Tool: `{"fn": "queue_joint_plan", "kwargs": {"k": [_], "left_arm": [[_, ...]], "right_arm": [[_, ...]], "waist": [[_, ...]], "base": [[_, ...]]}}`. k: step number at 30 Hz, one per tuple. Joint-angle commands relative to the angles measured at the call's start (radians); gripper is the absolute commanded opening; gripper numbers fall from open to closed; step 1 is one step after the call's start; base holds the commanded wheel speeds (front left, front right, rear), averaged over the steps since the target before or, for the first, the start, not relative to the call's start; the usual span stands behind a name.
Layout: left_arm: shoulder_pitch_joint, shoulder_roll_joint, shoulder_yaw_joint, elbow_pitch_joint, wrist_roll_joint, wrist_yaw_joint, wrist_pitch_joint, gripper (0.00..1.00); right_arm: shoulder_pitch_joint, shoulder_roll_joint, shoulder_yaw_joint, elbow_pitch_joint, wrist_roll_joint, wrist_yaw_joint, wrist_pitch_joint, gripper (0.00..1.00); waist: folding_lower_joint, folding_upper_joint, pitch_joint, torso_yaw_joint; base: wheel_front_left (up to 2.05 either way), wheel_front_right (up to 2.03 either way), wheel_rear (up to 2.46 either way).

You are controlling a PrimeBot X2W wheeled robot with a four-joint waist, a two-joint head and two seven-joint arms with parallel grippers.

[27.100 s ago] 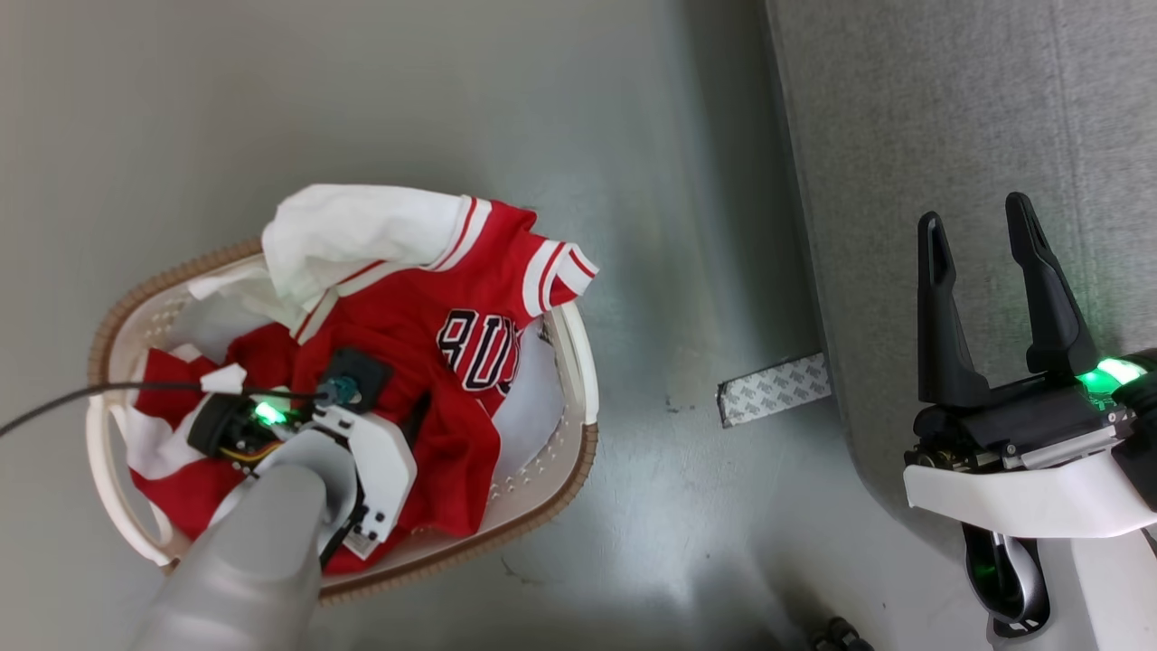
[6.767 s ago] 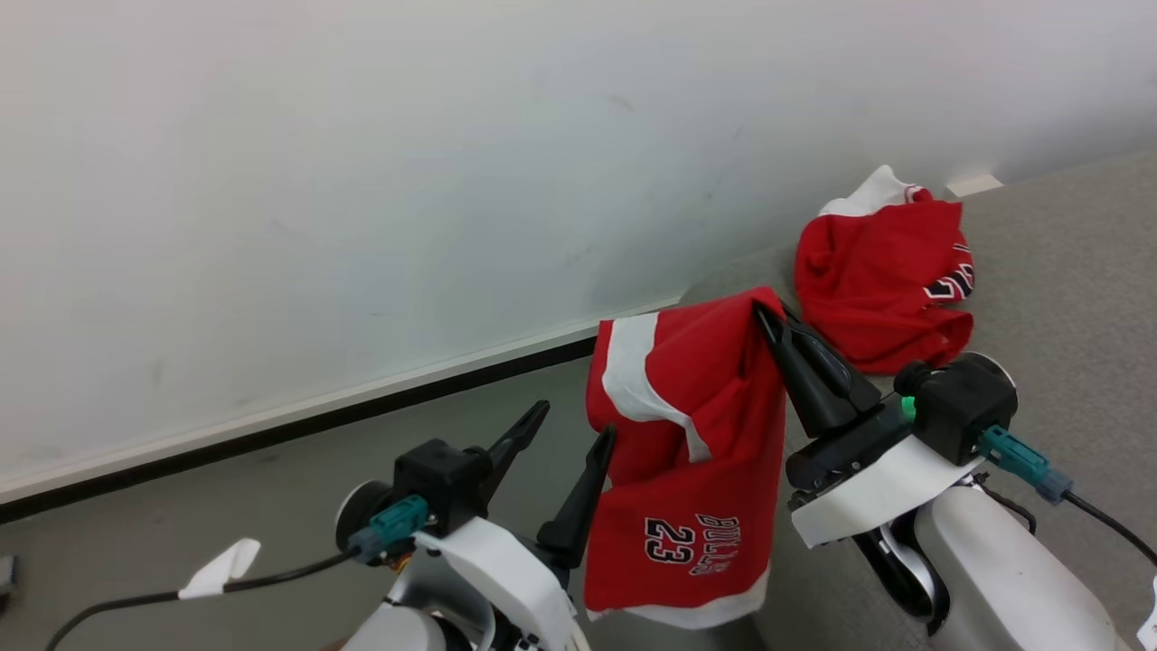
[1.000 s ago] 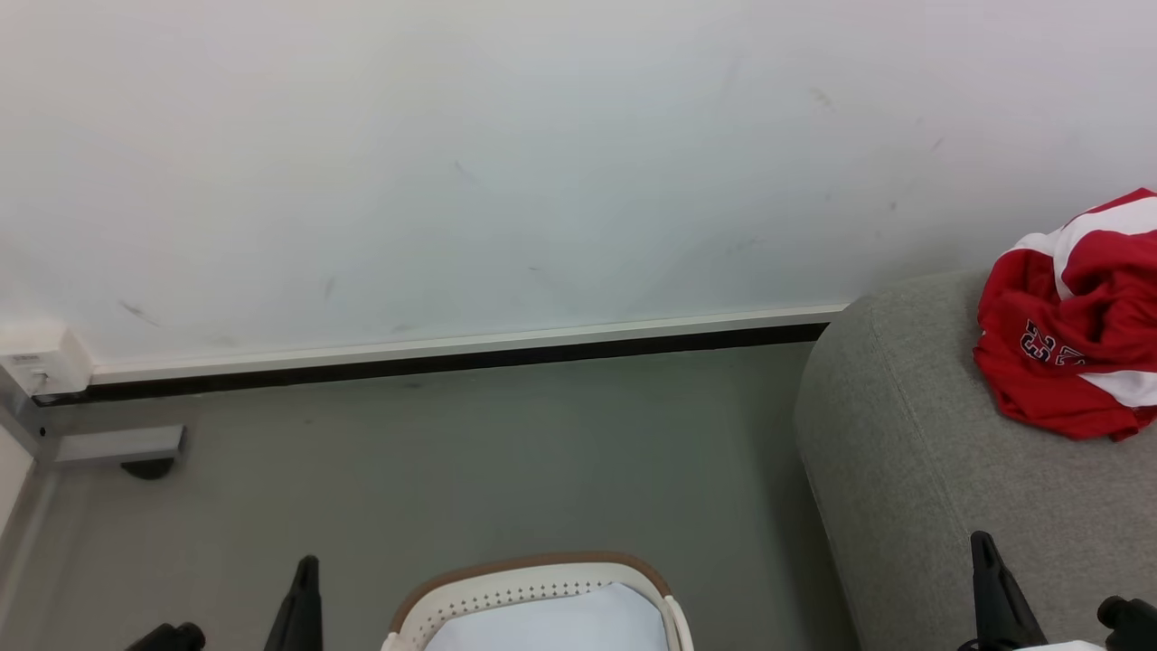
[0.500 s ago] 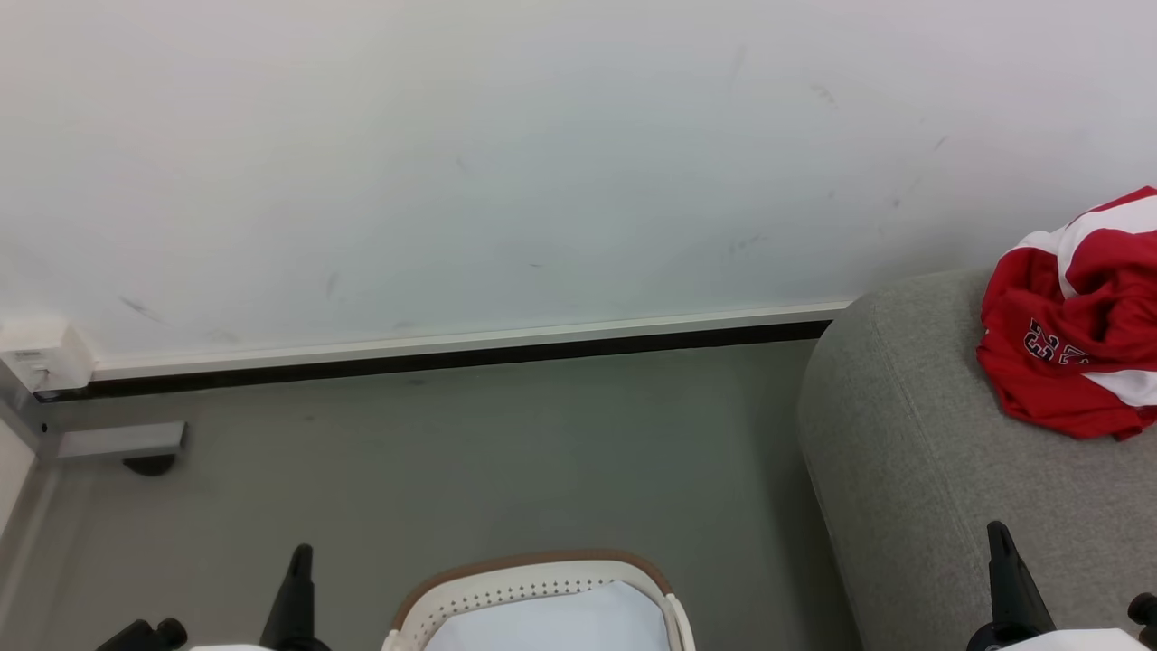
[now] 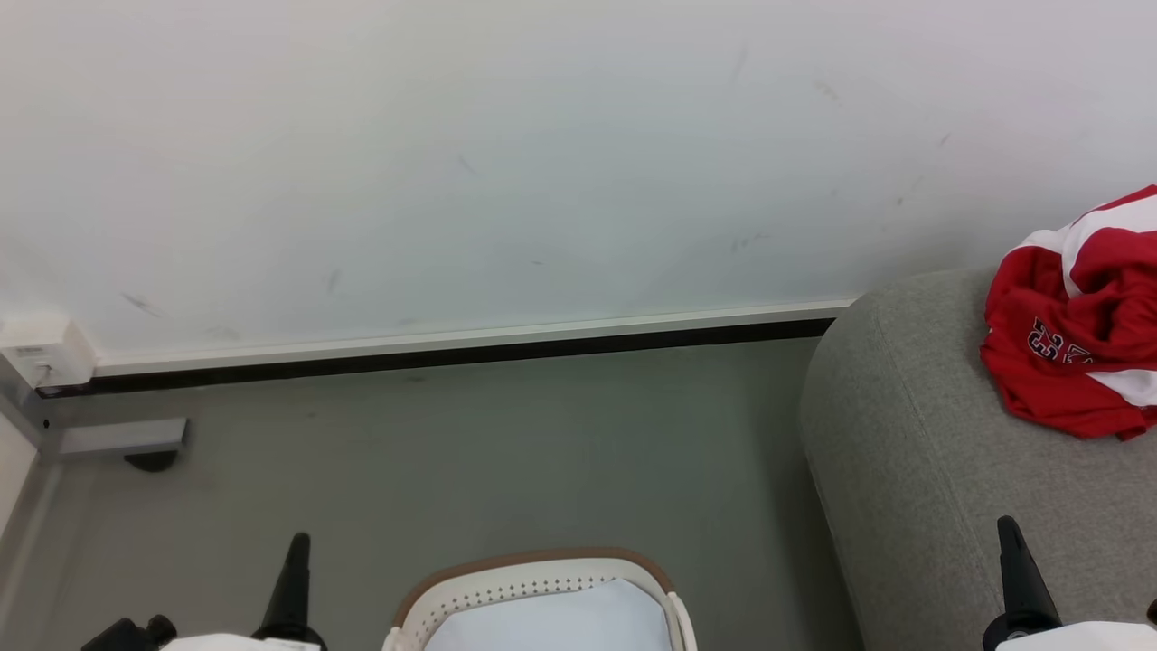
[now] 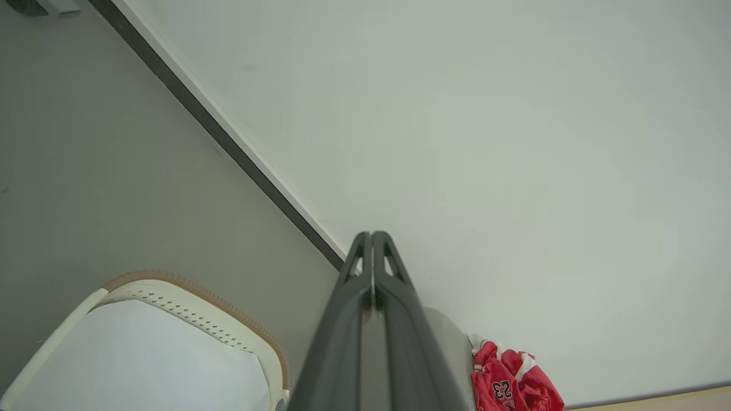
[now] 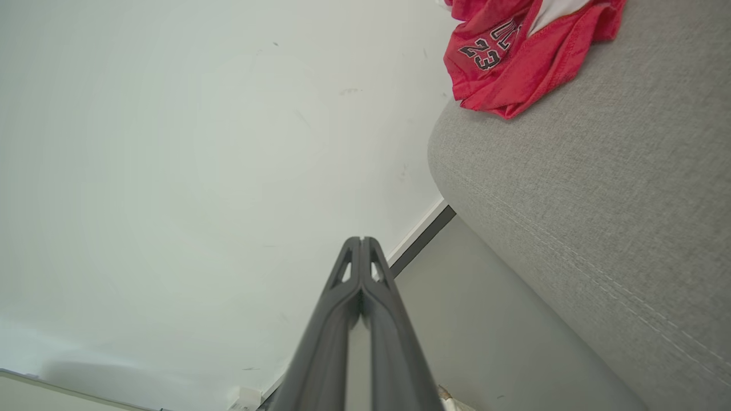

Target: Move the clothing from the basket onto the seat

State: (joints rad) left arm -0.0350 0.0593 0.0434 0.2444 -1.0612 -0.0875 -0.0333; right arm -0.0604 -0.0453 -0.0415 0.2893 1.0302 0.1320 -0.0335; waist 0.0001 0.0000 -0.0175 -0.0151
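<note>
1. Room: a plain pale wall (image 5: 506, 154) fills the upper half of the head view. A white-and-black skirting (image 5: 452, 353) runs along its foot, above a grey floor (image 5: 542, 452). A small white box (image 5: 36, 353) sits at 9 o'clock, with a grey bracket (image 5: 122, 438) just below it.
2. The seat (image 5: 913, 470), in light-grey woven fabric with a rounded corner, stands on the floor at 4 o'clock. Its far end is close to the wall.
3. The basket (image 5: 533, 570) stands on the floor at 6 o'clock, near the seat and cut off by the bottom edge. It has a cream wall, rows of small holes and a brown rim band. The part of its inside that shows is a smooth pale layer (image 5: 542, 624).
4. Left claw (image 6: 372, 235): at 7 o'clock in the head view, just left of the basket. Its 2 fingers are pressed together along their length. It holds nothing and touches nothing, and its tips point toward the wall.
5. Right claw (image 7: 361, 240): at 5 o'clock, in front of the seat's near part. It is fully closed and empty. In its wrist view it stands clear of the seat.
6. The clothing (image 5: 1067, 362) lies at 3 o'clock as a crumpled heap on top of the seat, near the far corner and the wall. It is red with white panels, and a dark "23" outlined in white shows. It lies well apart from both claws.
</note>
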Motion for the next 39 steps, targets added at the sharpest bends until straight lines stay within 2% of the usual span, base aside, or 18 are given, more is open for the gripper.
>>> {"fn": "queue_joint_plan", "kwargs": {"k": [1,39], "left_arm": [[-0.021,0.003,0.007,-0.010,-0.029,-0.006,0.008,0.00],[-0.060,-0.004,0.051,-0.003,-0.372,-0.032,0.101,0.00]], "right_arm": [[-0.026,-0.006,-0.007,-0.015,0.030,-0.001,0.007,0.00],[-0.044,-0.007,-0.051,-0.036,0.392,-0.002,0.101,0.00]], "waist": [[-0.0001,0.0000,0.000,0.000],[-0.0001,0.0000,0.012,0.009]], "base": [[0.00,0.00,0.00],[0.00,0.00,0.00]]}}
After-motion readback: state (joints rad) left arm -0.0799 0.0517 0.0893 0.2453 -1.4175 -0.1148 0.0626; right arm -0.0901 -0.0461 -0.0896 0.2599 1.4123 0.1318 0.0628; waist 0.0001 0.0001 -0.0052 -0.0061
